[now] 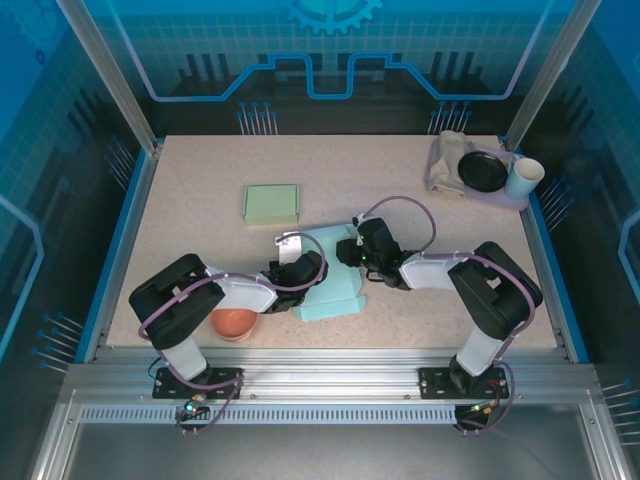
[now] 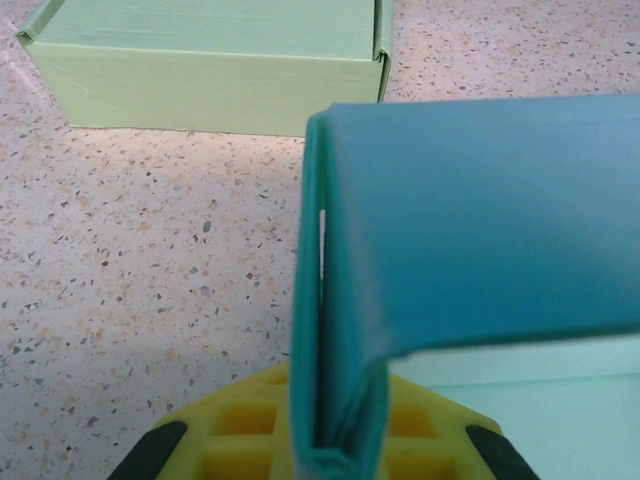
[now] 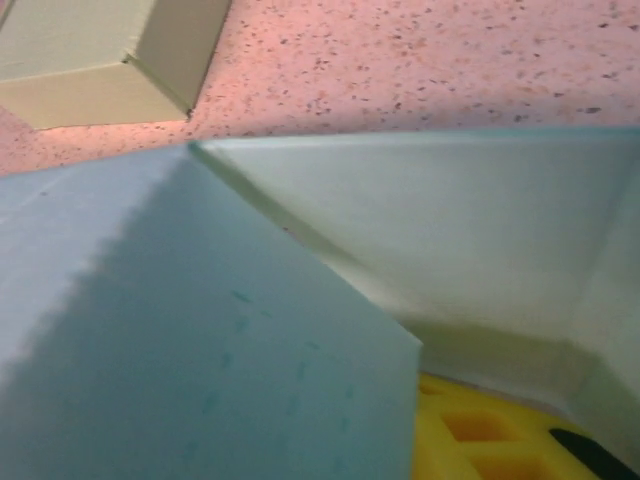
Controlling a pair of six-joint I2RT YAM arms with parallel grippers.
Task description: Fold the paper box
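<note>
Box (image 1: 335, 290): light blue, half folded, near the middle of the table (image 1: 200, 170), a little toward the near edge.
Left gripper (image 1: 303, 270): at the left side of the box, clamped on a doubled wall (image 2: 330, 330) of it. The wall stands upright and goes down between the fingers.
Right gripper (image 1: 357, 250): at the far right part of the box, very close to a panel. I cannot tell if its fingers are apart or together.
Green box (image 1: 271, 204): closed and flat, beyond the blue box toward the far edge, apart from it.
Bowl (image 1: 235, 324): pink, near the near edge, left of the box, partly under the left arm.
Tray (image 1: 497, 198): far right corner, with a cloth (image 1: 448, 155), a black plate (image 1: 482, 171) and a light blue cup (image 1: 523, 177).
</note>
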